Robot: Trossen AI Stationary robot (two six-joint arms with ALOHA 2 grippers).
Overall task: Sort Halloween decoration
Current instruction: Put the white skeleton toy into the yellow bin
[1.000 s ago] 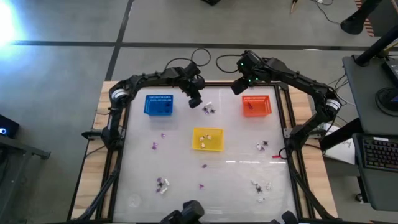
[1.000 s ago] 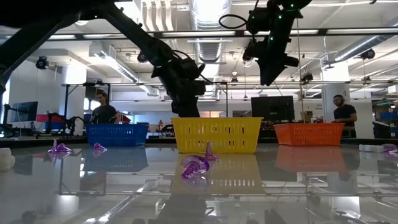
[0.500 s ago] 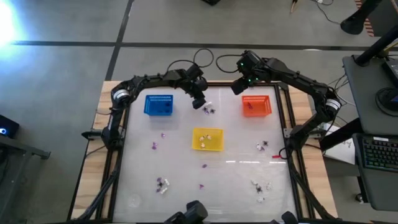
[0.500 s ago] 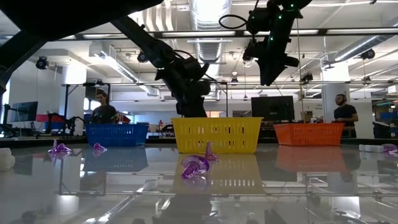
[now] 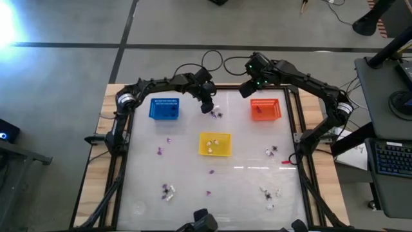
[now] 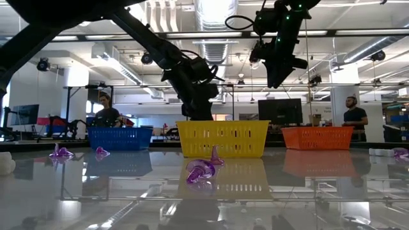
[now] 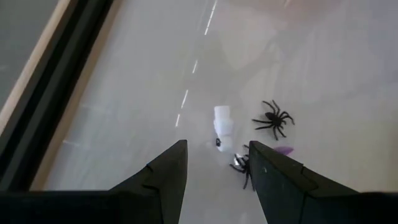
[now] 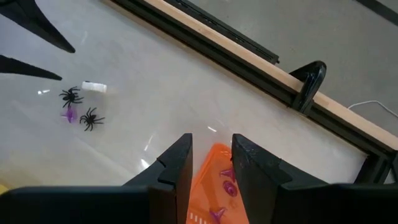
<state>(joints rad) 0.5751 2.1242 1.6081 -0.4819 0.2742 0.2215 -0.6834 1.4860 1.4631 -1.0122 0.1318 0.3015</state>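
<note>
The right gripper (image 8: pixel 211 163) filled the bottom of the frame, its two dark fingers (image 8: pixel 176 163) standing a narrow gap apart with nothing between them. Through that gap and just below it showed the orange basket (image 8: pixel 213 186), with small purple trinkets (image 8: pixel 226 188) lying inside. At the left of the frame, on the pale table (image 8: pixel 155 99), lay two black spiders (image 8: pixel 91 118), a purple piece (image 8: pixel 69 115) between them and a small white piece (image 8: pixel 94 88) just above. Two dark pointed fingers of the other arm (image 8: pixel 37 37) entered at the upper left. A wooden edge with black rails (image 8: pixel 249 53) ran diagonally across the upper right.
</note>
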